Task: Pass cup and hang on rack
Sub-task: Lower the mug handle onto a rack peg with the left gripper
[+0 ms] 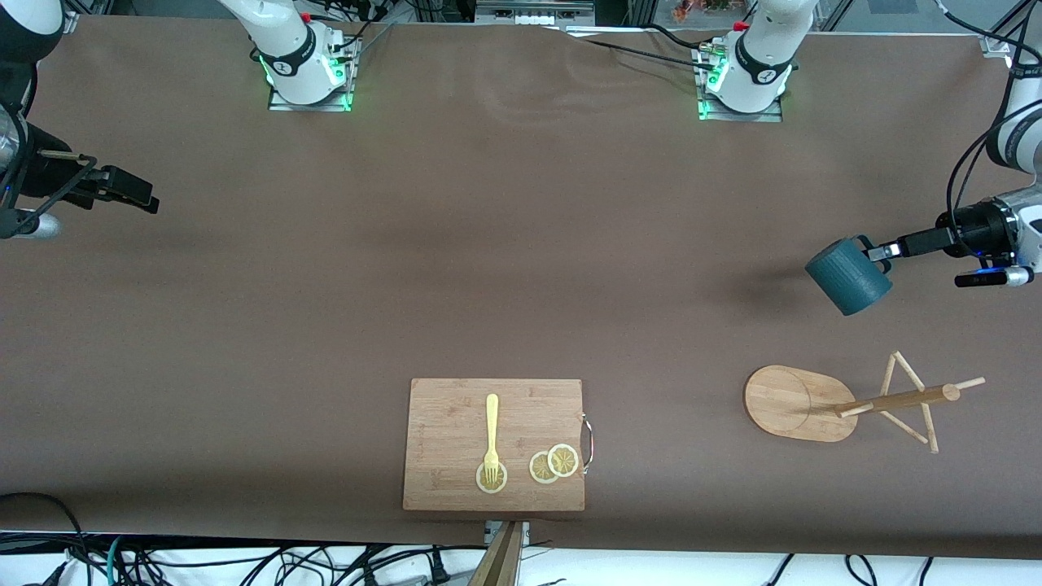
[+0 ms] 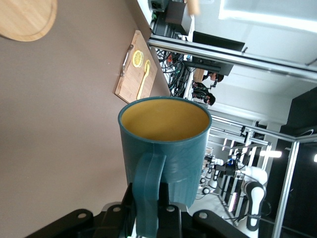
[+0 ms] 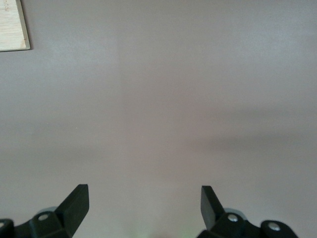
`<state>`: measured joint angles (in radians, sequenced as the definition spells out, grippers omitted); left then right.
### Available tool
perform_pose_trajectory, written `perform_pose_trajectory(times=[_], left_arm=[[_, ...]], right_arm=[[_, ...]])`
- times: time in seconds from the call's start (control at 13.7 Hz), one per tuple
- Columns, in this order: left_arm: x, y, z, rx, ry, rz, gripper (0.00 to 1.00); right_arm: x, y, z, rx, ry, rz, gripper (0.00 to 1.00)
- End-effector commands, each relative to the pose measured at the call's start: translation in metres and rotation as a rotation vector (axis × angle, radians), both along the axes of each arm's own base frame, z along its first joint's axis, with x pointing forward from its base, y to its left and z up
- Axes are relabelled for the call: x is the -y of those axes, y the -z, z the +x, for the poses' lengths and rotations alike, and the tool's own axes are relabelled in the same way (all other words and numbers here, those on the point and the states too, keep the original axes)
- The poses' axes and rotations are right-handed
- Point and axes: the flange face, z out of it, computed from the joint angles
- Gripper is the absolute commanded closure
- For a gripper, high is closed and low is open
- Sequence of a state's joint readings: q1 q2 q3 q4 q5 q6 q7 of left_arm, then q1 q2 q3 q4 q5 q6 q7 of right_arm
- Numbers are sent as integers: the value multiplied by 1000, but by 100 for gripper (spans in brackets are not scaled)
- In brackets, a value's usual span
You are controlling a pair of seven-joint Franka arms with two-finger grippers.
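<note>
Aloft over the brown worktop point(image 1: 521, 268), the left gripper point(image 1: 883, 251) has its jaws clamped on the teal cup point(image 1: 847, 277) by its handle, at twelve o'clock from the upright bamboo rack point(image 1: 802, 403). Waiting over its own end, the right gripper point(image 1: 134, 195) holds its jaws wide and empty.

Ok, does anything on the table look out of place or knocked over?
No: the rack stands upright on its base toward the left arm's end of the table, post and pegs clear of the cloth, so the cup can hang on it. The left gripper holds the cup by its handle in the air above it. The right gripper waits open.
</note>
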<state>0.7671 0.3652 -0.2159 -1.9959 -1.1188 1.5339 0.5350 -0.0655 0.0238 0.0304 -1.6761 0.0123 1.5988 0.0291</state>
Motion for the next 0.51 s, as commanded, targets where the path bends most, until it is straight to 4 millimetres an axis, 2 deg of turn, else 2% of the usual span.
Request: perform_pose_trajectory(times=[0.0,0.22,0.44], left_arm=[[-15,8,13,-105,0,-64,100],[-17,-10,28,-207,-9,-82,100],[-18,-13,38,-229,-22,-100,100]], right_arm=[[-1,-7,0,-4,3,14,0],[-3,-7,0,-3,0,14,0],[-2,-7,0,-4,1,14,0]])
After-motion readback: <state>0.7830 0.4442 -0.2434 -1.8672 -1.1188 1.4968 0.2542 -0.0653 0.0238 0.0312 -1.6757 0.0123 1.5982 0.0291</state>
